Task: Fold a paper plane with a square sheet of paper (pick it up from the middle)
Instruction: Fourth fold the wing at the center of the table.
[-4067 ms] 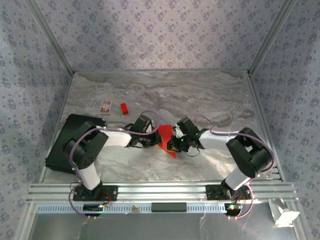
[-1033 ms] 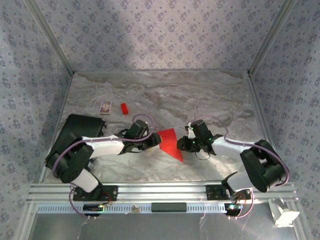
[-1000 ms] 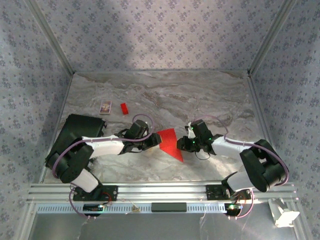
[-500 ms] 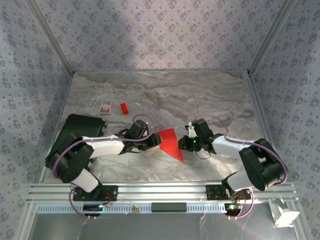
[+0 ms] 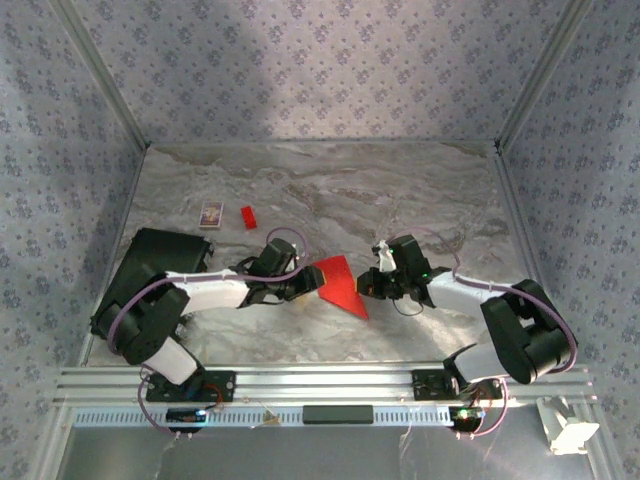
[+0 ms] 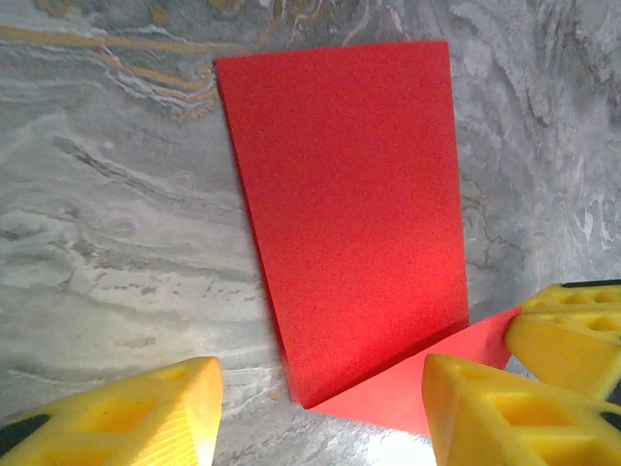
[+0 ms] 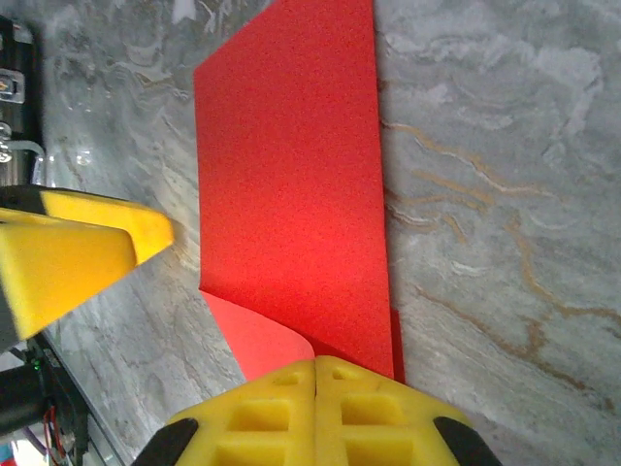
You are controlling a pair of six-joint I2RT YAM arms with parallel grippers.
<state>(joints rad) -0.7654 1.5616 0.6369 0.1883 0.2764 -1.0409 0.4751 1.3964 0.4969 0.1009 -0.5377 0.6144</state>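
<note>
Red paper: the square sheet of paper (image 5: 338,285) is lying folded on the marble table (image 5: 420,190), mid-table between the two arms, its point aiming at the near edge.
Fold: the left wrist view is showing the top flap (image 6: 349,214) lying flat, with a lower layer peeking out at its near corner.
Left gripper (image 5: 305,283): it's sitting at the sheet's left edge, jaws standing apart and straddling the folded corner (image 6: 315,403), nothing caught between them.
Right gripper (image 5: 368,283): the fingers are pressed together now, tips right on the sheet's edge (image 7: 315,374); whether a layer is pinched, I can't tell.
Change, last second: the right gripper is staying close by the sheet's right edge, and its jaws, apart a second ago, are meeting.
Change, four seconds: both grippers were crowding over the sheet then; now it's lying flatter with a gripper at each side.
Background: the small red block (image 5: 248,217) and patterned card (image 5: 210,214) are staying put at far left.
</note>
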